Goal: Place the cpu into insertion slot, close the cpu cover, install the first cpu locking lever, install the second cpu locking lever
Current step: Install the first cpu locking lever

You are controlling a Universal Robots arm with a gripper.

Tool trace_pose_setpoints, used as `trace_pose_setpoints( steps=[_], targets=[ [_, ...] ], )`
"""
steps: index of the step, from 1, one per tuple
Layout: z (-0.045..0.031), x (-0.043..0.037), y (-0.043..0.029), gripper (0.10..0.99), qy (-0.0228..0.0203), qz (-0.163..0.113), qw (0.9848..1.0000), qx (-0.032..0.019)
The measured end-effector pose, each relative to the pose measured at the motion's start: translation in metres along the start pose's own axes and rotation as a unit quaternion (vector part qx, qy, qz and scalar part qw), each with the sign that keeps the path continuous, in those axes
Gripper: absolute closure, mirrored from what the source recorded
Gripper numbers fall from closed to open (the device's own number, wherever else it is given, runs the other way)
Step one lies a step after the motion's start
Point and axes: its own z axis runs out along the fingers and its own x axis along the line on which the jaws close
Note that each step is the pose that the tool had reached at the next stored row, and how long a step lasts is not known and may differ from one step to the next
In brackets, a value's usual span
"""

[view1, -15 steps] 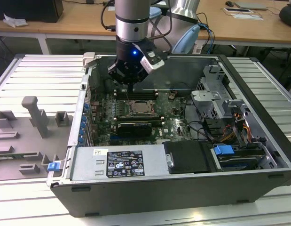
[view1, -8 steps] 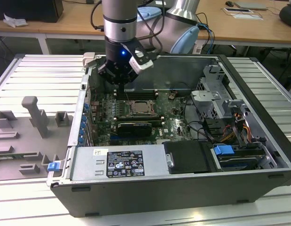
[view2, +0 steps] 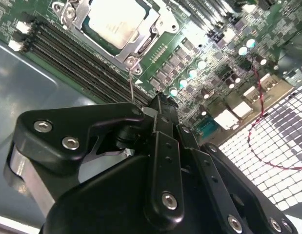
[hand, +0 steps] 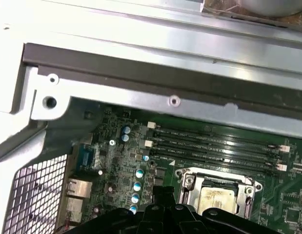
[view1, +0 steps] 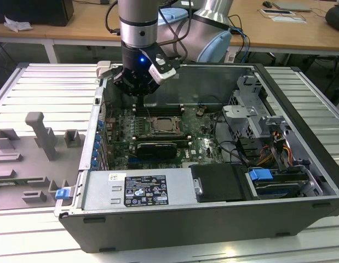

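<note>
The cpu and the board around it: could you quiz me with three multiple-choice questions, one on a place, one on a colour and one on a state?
1. Where is the cpu?
A. in the insertion slot
B. on the floor
C. in a person's hand

2. What colour is the circuit board?
A. red
B. green
C. white

3. How is the cpu cover?
A. standing upright
B. taken off
C. lying flat around the cpu

Answers:
1 A: its silvery top sits inside the metal rim.
2 B: green shows between the parts.
3 C: the frame lies level around the chip.
</note>
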Motion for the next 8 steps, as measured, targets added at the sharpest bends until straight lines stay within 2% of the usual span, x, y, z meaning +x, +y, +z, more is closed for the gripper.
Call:
trace_pose_setpoints(
  steps=[4,8],
  targets=[
    [0.0017,-0.0006,0.006,0.98,-0.0001,0.0,1.0,-0.0004],
    [0.0024,-0.0027,0.0069,0.98,-0.0002,0.001,1.0,-0.0005]
  ],
)
